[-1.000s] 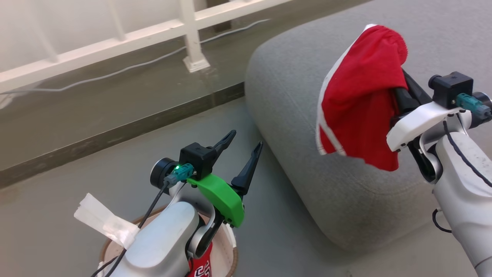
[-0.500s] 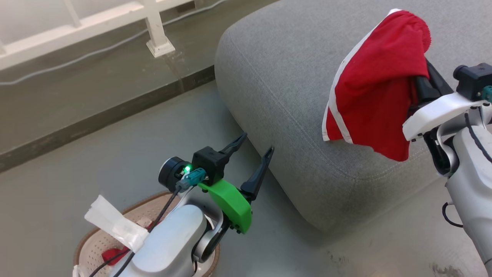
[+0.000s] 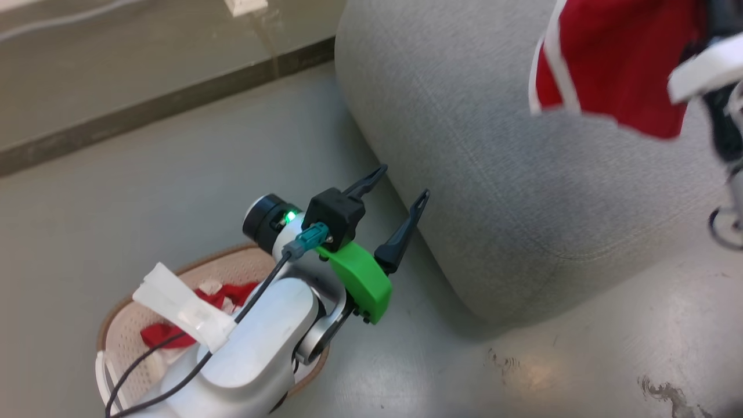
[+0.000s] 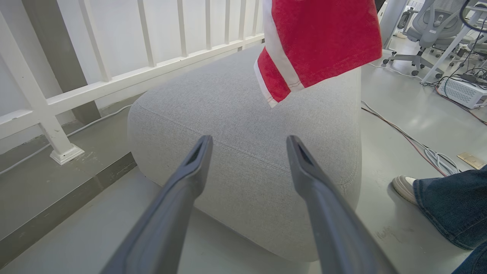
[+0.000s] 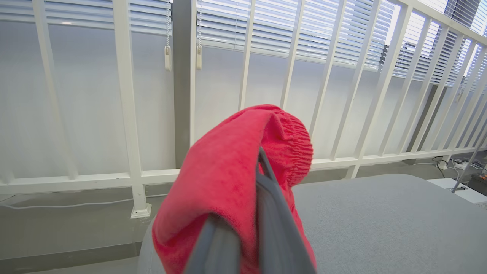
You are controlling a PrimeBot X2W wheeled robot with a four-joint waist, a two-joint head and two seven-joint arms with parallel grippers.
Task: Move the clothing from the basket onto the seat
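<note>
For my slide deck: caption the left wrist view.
Left gripper, jaws open, faces the grey seat; a red white-striped garment hangs above it.

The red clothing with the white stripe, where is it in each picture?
Head view: red clothing at top right, hanging above the grey seat.
Left wrist view: red clothing at top, right of middle, over the seat.
Right wrist view: red clothing at bottom middle, seat at lower right.
Shared landmark: the grey seat.
</note>
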